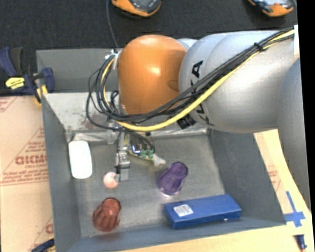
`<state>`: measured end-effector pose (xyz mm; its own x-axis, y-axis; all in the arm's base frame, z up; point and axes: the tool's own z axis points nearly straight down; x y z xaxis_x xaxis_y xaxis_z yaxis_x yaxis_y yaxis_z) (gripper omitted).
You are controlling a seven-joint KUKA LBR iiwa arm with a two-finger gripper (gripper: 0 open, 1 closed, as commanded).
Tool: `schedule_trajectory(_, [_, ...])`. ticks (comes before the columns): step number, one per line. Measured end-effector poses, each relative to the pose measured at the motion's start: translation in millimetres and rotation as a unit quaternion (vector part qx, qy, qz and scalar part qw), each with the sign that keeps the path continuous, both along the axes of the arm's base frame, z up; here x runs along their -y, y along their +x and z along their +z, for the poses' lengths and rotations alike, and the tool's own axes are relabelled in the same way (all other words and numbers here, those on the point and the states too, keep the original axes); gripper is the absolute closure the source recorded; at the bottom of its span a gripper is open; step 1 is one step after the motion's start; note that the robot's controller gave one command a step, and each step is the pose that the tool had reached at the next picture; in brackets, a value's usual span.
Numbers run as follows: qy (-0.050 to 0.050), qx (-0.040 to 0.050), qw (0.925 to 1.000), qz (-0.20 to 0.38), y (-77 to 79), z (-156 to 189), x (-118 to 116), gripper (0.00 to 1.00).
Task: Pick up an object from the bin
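A: Quick, front of the bin (60,199) first. What's nearest?
B: Blue flat box (202,211), lying along the front wall, right of centre. There's a white label on its left end, print too small to read.
A: Left of it?
B: Red see-through cup (107,214), ribbed, tipped over in the front left, well apart from the box.
A: Next back?
B: Purple see-through cup (172,178), same kind, also tipped over, mid-floor. It's just behind the box, not touching it.
A: The gripper?
B: Gripper (122,172) hangs low, left of the purple cup, just beside a small pink ball (110,179). The ball sits on the bin floor, left of centre, behind the red cup. The gripper's tip is at the ball's right edge. Touching or not, can't tell. Spread or pressed together, can't tell either.
A: Further back?
B: White rounded block (80,159), lying along the left wall, near the ball but apart. Also a small green-and-white piece (146,153) under the wrist, can't tell whether it belongs to the arm.
A: Any writing on the robot?
B: Orange cover (148,72) is plain. The silver arm (240,84) has black lettering, and only an "A" reads clearly. Black and yellow cables (162,119) cross the rest
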<state>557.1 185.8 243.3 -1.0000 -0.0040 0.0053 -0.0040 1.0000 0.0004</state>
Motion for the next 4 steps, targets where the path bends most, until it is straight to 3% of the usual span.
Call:
schedule_trajectory(1, [0.001, 0.0041, 1.0000, -0.002, 1.8, 5, 1, 0.00])
schedule_trajectory(2, [0.000, 0.0050, 0.9959, 0.090, 6.4, -46, 10, 0.00])
schedule_trajectory(3, [0.001, 0.0064, 0.9743, 0.225, 11.0, -83, 35, 0.00])
schedule_trajectory(4, [0.001, 0.0072, 0.9378, 0.347, 20.0, -99, 36, 0.00])
